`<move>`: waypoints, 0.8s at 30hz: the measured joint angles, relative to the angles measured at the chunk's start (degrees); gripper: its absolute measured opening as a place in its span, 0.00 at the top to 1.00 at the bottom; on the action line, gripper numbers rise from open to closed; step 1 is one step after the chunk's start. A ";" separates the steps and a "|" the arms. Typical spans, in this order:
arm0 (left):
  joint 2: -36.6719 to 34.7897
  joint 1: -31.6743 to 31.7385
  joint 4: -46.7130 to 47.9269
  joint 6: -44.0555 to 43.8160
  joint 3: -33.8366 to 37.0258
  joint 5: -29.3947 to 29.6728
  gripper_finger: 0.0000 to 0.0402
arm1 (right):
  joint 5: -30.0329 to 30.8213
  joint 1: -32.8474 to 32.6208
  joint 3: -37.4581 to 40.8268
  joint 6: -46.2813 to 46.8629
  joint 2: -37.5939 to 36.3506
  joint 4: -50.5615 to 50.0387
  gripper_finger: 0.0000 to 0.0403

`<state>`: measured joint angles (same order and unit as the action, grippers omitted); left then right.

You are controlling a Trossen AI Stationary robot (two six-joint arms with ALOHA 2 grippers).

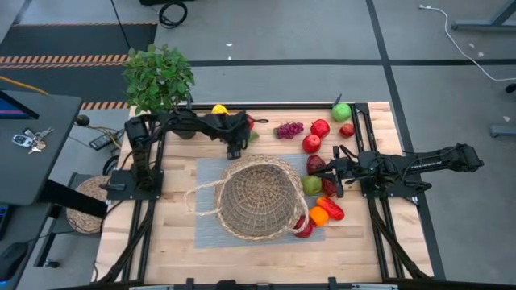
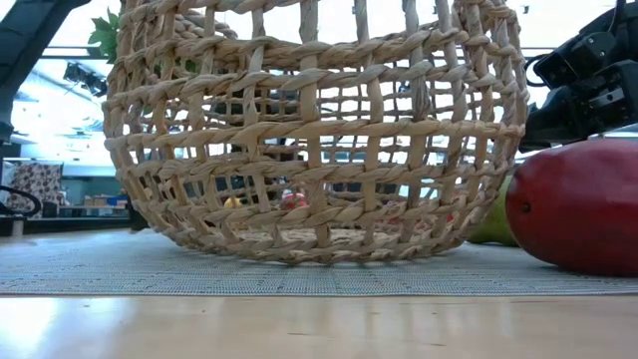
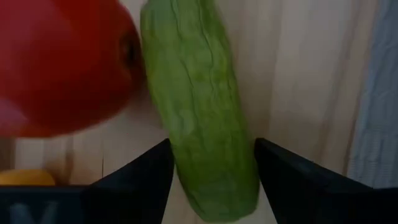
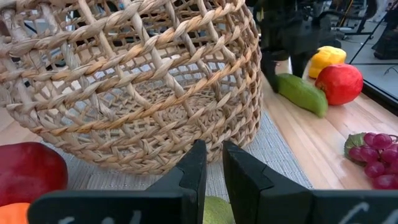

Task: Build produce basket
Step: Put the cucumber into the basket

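The basket (image 1: 258,197) sits at the middle of the worktop (image 1: 161,242) on a grey mat (image 1: 208,234), upright so that its open mouth faces up, its looped handle lying toward 9 o'clock. The left gripper (image 1: 239,145) is down at about 11 o'clock of the basket, near the worktop's far edge, its fingers (image 3: 137,180) partly open and straddling the green cucumber (image 3: 199,118), one finger on each side of it; whether they press on it cannot be told. Just beside the cucumber lies a red fruit (image 3: 62,68), with a yellow piece (image 4: 326,59) behind it. The right gripper (image 1: 332,171) reaches in from 3 o'clock, its fingers (image 4: 189,177) closed together with nothing between them, pointing at the basket's woven side. The rest of the produce lies around that gripper: a purple grape bunch (image 1: 289,129) and red pieces (image 1: 320,127) at about 1 o'clock of the basket, a green apple (image 1: 342,111) farther out, a green piece (image 1: 312,185) beside the rim, and red and orange pieces (image 1: 321,214) at 4 o'clock. A potted plant (image 1: 158,76) stands at the far left corner.
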<state>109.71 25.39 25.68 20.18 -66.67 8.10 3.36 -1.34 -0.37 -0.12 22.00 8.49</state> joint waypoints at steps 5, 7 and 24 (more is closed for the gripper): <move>0.02 0.02 0.04 0.01 0.02 0.02 0.53 | 0.00 0.02 0.00 0.00 0.02 -0.01 0.85; 0.02 0.03 0.08 0.01 0.02 0.07 0.57 | 0.00 0.01 0.00 0.00 0.02 0.00 0.85; -19.01 0.13 5.15 -0.12 0.02 3.97 0.65 | 0.00 0.02 -0.01 0.00 0.00 0.00 0.85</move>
<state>90.70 25.52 30.83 20.06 -66.65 12.07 3.36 -1.32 -0.38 -0.12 22.00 8.49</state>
